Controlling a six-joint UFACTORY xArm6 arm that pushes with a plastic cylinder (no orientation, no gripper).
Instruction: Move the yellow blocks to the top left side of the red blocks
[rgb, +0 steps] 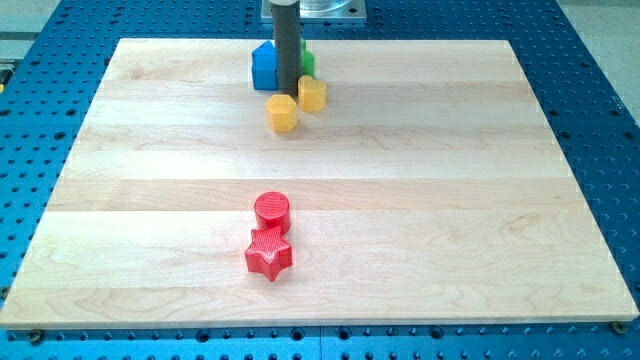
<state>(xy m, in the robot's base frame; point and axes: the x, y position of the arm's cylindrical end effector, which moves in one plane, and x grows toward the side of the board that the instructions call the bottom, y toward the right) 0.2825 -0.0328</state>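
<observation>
Two yellow blocks sit near the view's top centre: one hexagon-like yellow block (283, 113) and another yellow block (312, 94) up and to its right. My tip (288, 93) comes down between them, just above the lower yellow block and left of the other. A red cylinder (272, 212) and a red star block (268, 254) sit together at the view's lower centre, the star just below the cylinder. The yellow blocks lie well above the red ones.
A blue block (265, 66) stands just left of the rod. A green block (308, 63) peeks out to the right behind the rod. The wooden board (150, 200) lies on a blue perforated table.
</observation>
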